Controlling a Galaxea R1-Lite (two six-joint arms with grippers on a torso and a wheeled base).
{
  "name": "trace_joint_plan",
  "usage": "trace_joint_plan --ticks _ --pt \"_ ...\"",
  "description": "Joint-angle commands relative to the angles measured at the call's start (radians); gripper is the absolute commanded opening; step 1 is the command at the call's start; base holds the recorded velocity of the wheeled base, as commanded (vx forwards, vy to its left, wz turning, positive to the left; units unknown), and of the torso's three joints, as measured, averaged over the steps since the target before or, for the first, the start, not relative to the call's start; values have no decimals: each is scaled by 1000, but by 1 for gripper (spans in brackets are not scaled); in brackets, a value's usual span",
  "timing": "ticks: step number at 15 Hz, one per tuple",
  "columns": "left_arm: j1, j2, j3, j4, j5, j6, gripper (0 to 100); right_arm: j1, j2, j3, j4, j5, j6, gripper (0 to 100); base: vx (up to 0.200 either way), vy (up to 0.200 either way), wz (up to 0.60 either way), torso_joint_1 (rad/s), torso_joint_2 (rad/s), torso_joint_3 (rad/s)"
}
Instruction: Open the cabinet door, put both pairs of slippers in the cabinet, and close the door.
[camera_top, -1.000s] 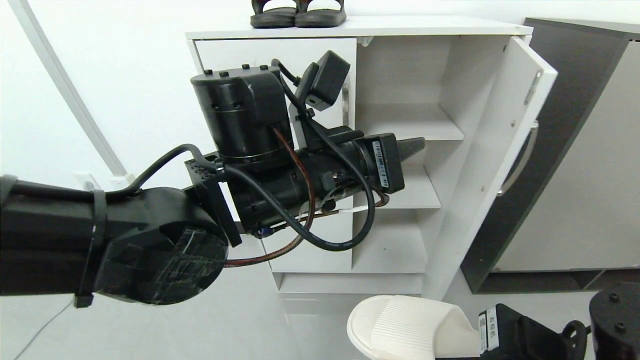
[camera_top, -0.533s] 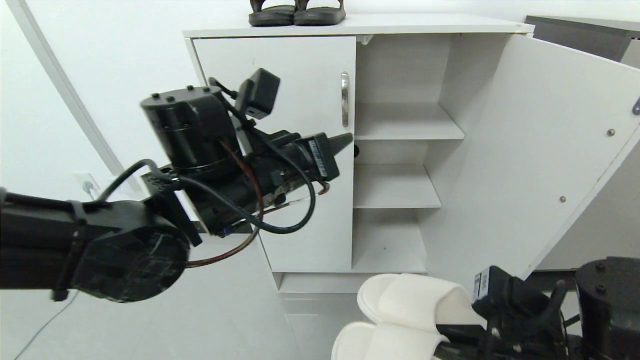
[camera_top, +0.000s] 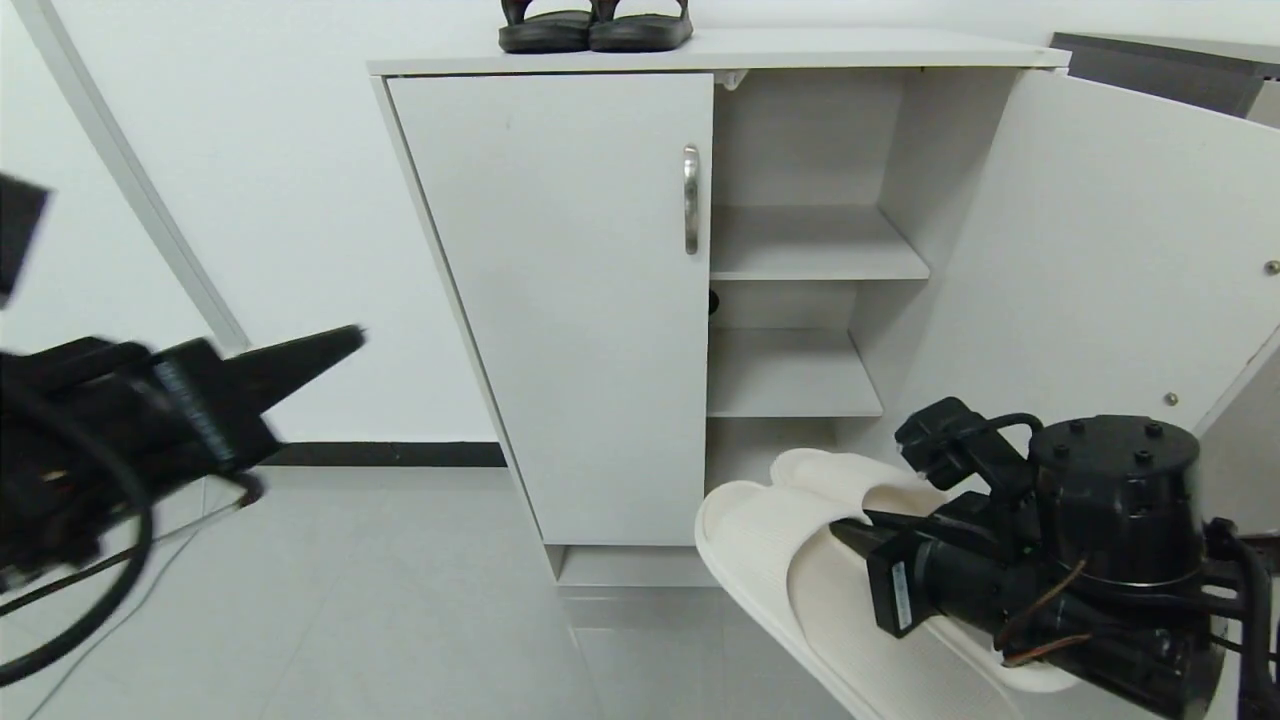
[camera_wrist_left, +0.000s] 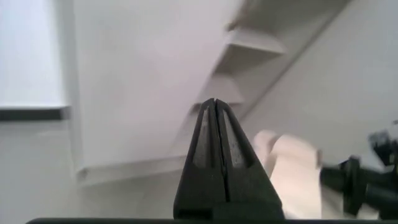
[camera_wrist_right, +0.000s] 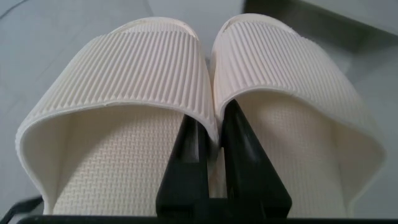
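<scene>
The right gripper (camera_wrist_right: 213, 132) is clenched on the touching inner straps of the white slippers (camera_top: 790, 540), held low before the cabinet (camera_top: 800, 48). Its right door (camera_top: 1080, 260) stands wide; the left door (camera_top: 560, 300) is closed. The left gripper (camera_wrist_left: 214, 107) is pinched together, empty, well left. The black slippers (camera_top: 595, 28) sit on top.

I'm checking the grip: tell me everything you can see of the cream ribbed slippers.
The cream, foam-looking slide slippers have ribbed straps and textured footbeds. They sit side by side, touching, with their toes toward the open white cabinet. The right gripper holds them off the floor, one finger inside each, pinching their inner edges together.
</scene>
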Motion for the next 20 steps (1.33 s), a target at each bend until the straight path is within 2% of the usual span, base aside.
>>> trace_joint_plan --ticks 1,3,4,5,6,7,9,10,12,14,16,17,18,20 --pt "158 -547 101 466 152 36 0 -5 64 -42 -13 -42 18 0 0 0 0 0 0 0" --pt "165 -684 151 610 240 42 0 -4 69 -40 -16 -64 21 0 0 0 0 0 0 0" --pt "189 -716 190 622 273 59 0 -4 70 -40 -16 -67 19 0 0 0 0 0 0 0" --pt "250 -751 249 621 309 91 0 -2 70 -39 -16 -67 16 0 0 0 0 0 0 0" --pt "287 -797 304 618 310 131 0 -2 70 -36 -16 -68 14 0 0 0 0 0 0 0" --pt "293 -825 325 618 310 143 0 -2 70 -36 -16 -68 14 0 0 0 0 0 0 0" --pt "338 -946 454 616 310 183 0 -2 75 -31 -16 -68 14 0 0 0 0 0 0 0" --pt "352 -984 490 616 310 190 0 -1 81 -33 -16 -68 14 0 0 0 0 0 0 0" --pt "382 -1041 531 614 307 233 0 2 87 -31 -17 -68 14 0 0 0 0 0 0 0" --pt "384 -1050 557 558 227 243 0 7 90 -30 -17 -68 13 0 0 0 0 0 0 0" --pt "384 -1050 600 483 85 247 0 15 90 -26 -30 -68 13 0 0 0 0 0 0 0" --pt "384 -1050 631 437 9 287 0 16 90 -22 -31 -67 13 0 0 0 0 0 0 0" --pt "384 -1050 631 438 -40 293 0 21 90 -20 -33 -67 13 0 0 0 0 0 0 0" --pt "385 -1050 631 438 -43 287 0 35 98 -26 -39 -71 11 0 0 0 0 0 0 0"
